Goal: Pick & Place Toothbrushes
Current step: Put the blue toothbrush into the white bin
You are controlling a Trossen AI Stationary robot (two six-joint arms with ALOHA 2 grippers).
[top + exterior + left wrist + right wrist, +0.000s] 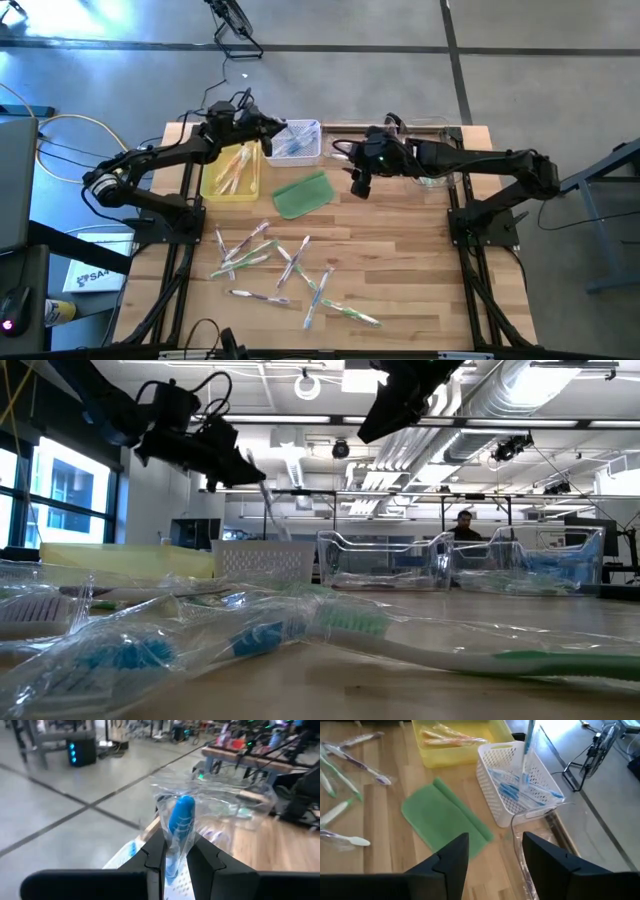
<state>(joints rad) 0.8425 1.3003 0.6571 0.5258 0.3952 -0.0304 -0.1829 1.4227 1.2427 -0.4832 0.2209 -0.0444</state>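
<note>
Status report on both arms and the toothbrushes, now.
Left gripper shut on blue wrapped toothbrush, over white basket. Right gripper open, empty, beside green pad. Loose toothbrushes remain on table. Nothing blocking.

Only lettering: white box (92,276) on floor, lower left of high view, beside table; dark print on top, looks like "SAMS", rest too small to read. No readable print on wrappers, baskets, trays or arms in other views.
</note>
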